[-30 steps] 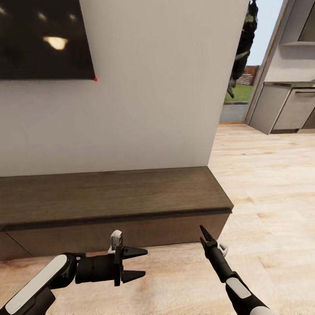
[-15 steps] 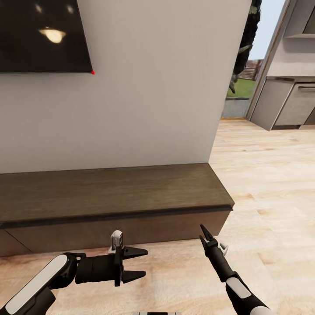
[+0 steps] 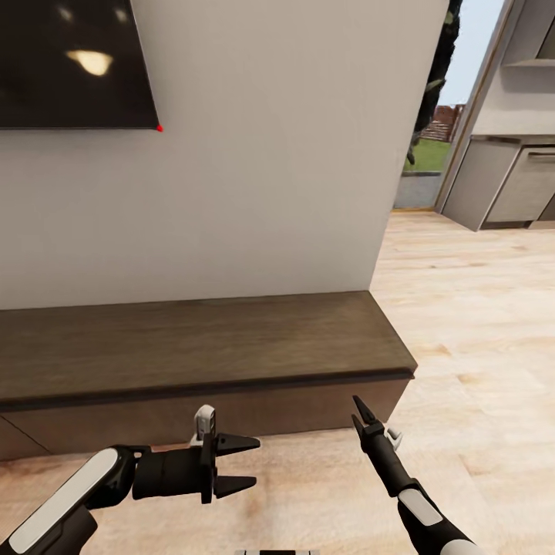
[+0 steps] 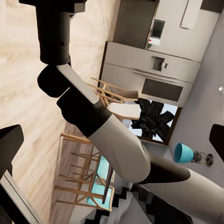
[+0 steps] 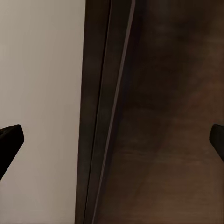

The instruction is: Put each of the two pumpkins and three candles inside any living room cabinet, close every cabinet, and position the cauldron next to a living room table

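Facing the cabinet (image 3: 200,347) right now, the long low dark brown one sitting against the white wall (image 3: 254,169), with its end stopping just short of the opening toward the kitchen. Its front looks shut from here, no pale drawer insides showing, and its top is bare, so no pumpkins, candles or cauldron on it.

Left gripper (image 3: 235,465) hangs low over the wood floor (image 3: 478,324) just in front of the cabinet's front panel, fingers spread apart and carrying nothing. Right gripper (image 3: 359,420) points up toward the front near the cabinet's end; in the head view its fingers look like two thin spikes with a narrow gap, but the right wrist view has the two tips far out at the edges with just cabinet front and wall between them, so I'd call it wide open and empty too.

What could go wrong, my guess: those fronts have no handles (nothing obvious to hook), so a finger could skid off the panel edge instead of pulling anything open. Both grippers are already close to the wood, so rolling the base forward any more could jam a fingertip into the front. Also the right arm is near the cabinet's corner, and a sideways swing could clip it. There's a TV (image 3: 73,65) up on the wall, well clear.
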Robot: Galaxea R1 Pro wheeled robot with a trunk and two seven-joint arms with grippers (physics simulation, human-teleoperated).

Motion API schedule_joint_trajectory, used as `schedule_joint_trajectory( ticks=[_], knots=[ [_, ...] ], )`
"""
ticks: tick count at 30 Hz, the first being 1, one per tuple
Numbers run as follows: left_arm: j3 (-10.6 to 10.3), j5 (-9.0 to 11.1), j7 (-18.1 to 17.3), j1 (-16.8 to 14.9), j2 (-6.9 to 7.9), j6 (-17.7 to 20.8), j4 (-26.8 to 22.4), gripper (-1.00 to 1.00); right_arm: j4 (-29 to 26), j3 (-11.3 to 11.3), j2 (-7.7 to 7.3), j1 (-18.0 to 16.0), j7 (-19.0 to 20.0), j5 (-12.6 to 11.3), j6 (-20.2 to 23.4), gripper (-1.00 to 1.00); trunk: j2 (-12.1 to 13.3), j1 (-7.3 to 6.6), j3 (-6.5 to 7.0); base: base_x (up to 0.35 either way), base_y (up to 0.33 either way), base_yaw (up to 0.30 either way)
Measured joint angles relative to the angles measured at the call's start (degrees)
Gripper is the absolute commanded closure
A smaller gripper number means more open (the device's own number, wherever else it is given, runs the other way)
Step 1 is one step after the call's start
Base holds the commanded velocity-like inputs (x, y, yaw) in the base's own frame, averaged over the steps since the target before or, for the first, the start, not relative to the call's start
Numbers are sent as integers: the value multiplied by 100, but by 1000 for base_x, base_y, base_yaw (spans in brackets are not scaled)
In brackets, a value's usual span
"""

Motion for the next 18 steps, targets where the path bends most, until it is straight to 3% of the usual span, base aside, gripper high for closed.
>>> schedule_joint_trajectory(
  ticks=[18],
  knots=[
    [-5,0,0,0,-2,0,2,-100,0,5,1,0,2,1,-15,-100,0,-1,0,88,0,0]
  ],
)
